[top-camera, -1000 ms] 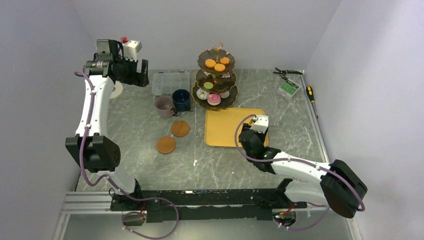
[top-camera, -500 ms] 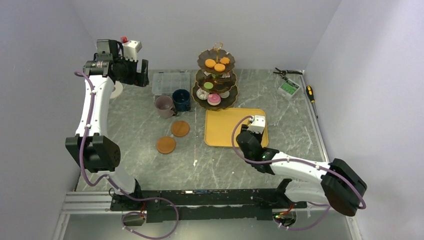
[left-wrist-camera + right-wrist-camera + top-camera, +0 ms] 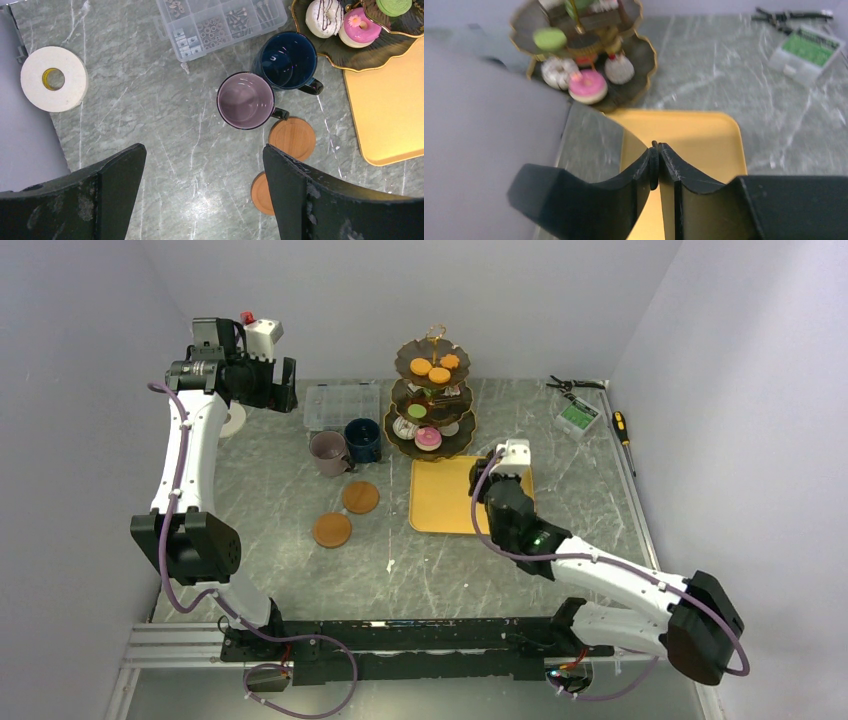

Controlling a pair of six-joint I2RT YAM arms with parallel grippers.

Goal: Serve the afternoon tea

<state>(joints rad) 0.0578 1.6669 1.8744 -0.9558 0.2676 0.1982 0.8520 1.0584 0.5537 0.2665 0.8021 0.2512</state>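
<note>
We log tape roll (image 3: 54, 78) far left, left gripper (image 3: 202, 165) spread wide above the table (image 3: 150, 125), box (image 3: 220, 25) behind mauve mug (image 3: 245, 100) and navy mug (image 3: 287, 60), coasters (image 3: 291, 138) nearer, stand (image 3: 432, 400) bearing donuts (image 3: 588, 86) and macarons (image 3: 420, 366), right gripper (image 3: 658, 160) pressed closed over tray (image 3: 445, 495), pliers (image 3: 575, 384) far right.

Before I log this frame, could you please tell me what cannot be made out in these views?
Right wrist: a blurred grey mass blocks the left side; the top edge cuts off the dark three-tier gold-trimmed stand.
Left wrist: the right-hand pincer hides part of one brown round coaster.
Top external: text on the green-labelled box is too small.
</note>
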